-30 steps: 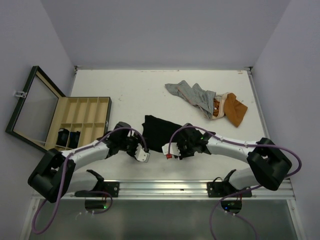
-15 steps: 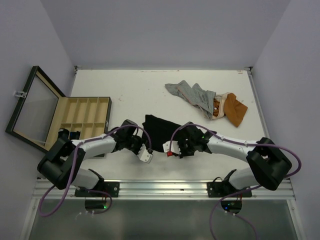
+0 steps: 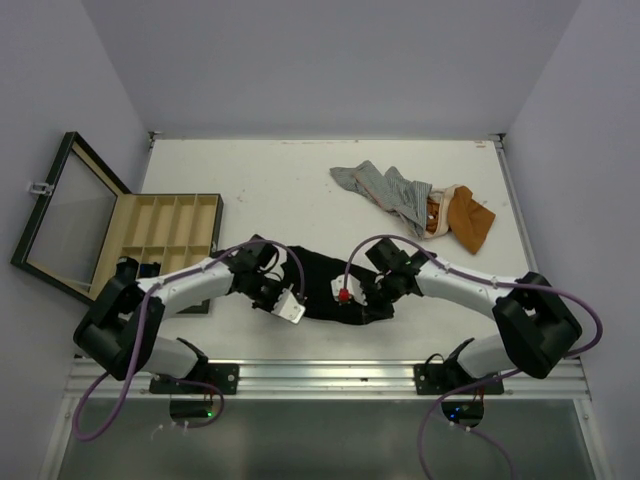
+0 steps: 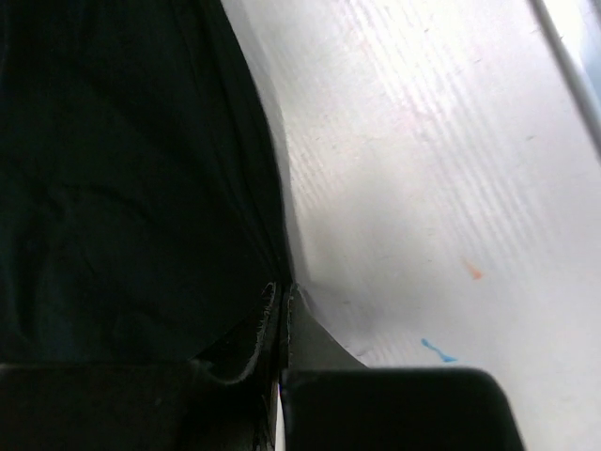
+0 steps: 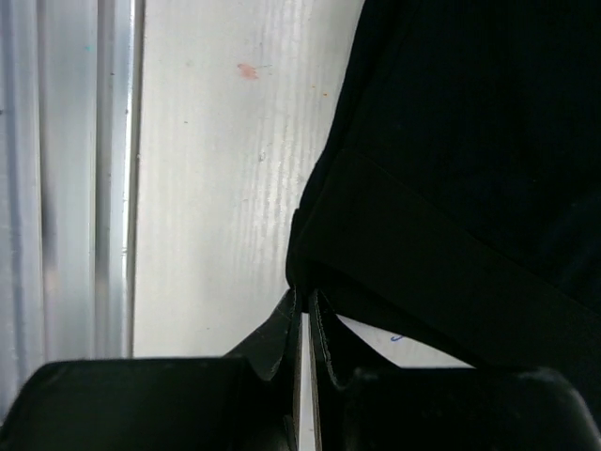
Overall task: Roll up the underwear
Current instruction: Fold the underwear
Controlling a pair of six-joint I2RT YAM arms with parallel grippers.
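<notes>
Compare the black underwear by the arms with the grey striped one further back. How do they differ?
The black underwear lies spread near the arms; the striped underwear sits crumpled toward the far right. The left gripper and right gripper pinch the black underwear's near edge, while no gripper touches the striped underwear. Both are unrolled cloth on the table.

black underwear, striped grey pair (orange pair)

A: How are the arms lying?
B: Both are reaching inward and low, wrists facing each other.
A: And the tools?
B: The left tool and right tool are clamping, fingers pressed together.
</notes>
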